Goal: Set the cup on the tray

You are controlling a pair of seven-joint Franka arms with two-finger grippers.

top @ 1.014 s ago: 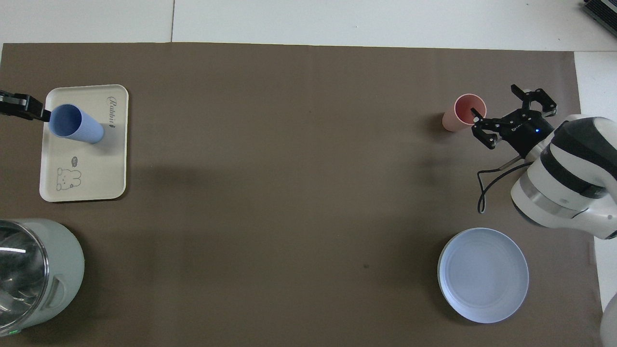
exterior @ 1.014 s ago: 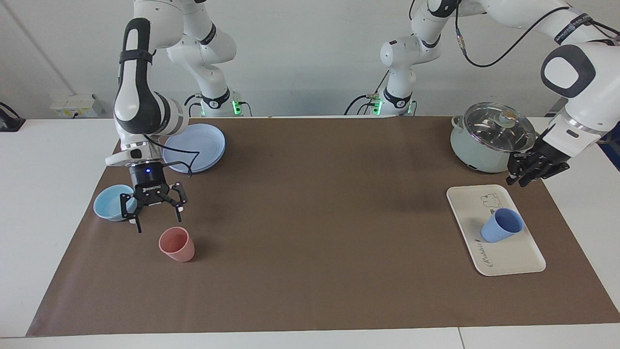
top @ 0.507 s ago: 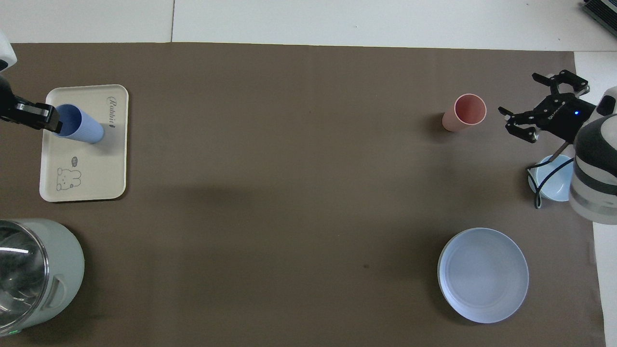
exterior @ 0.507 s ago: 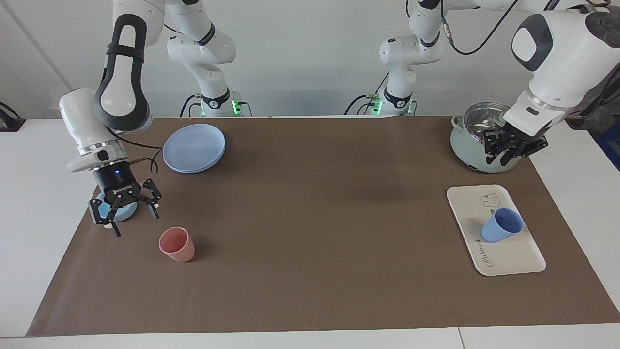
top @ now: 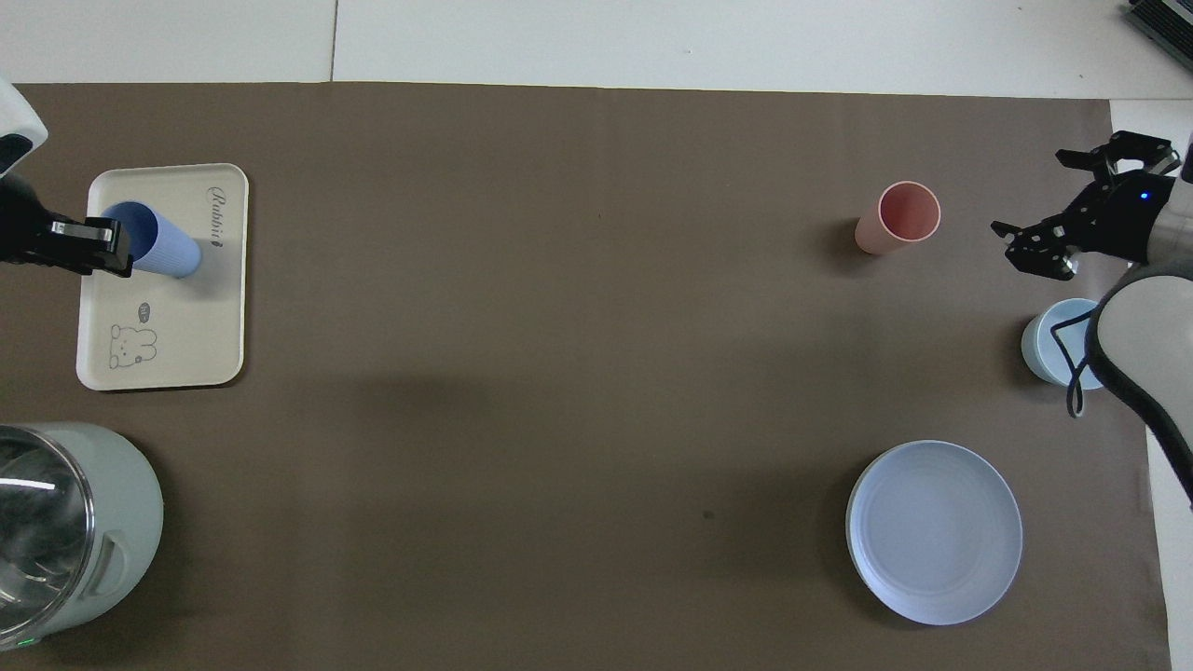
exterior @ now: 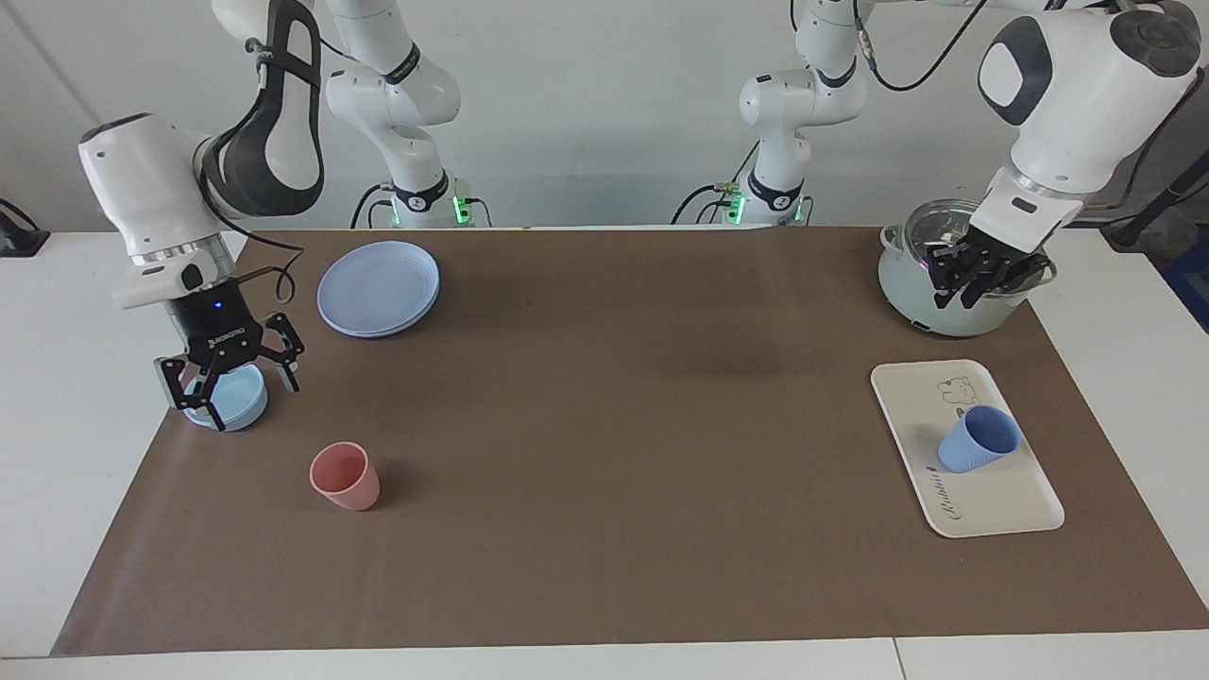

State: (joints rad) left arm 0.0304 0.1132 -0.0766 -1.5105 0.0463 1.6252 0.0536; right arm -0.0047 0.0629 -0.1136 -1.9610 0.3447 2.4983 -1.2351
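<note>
Cup resting on the tray, both arms raised

Brown paper is covering most of the white desk, and pale wall is showing at the robots' end. At the left arm's end of the desk the cream tray is lying flat, its bear drawing toward the robots. The periwinkle cup is standing on the tray, mouth up, roughly in the tray's middle and touching nothing but the tray.

The left gripper is hanging in the air farther from the robots than the glass-lidded pot, which is sitting nearer to the robots than the tray. Its jaws are pointing down and are holding nothing; how far apart they are standing I cannot tell. From overhead the gripper is overlapping the cup's rim, but the facing view is showing it well clear of the cup.

The right gripper is hovering farther from the robots than the light-blue bowl at the right arm's end of the desk. Its jaws are spread wide and are gripping nothing.

The pink tumbler is standing upright on the paper, farther from the robots than the bowl. The round blue plate is lying nearer to the robots than the bowl.
</note>
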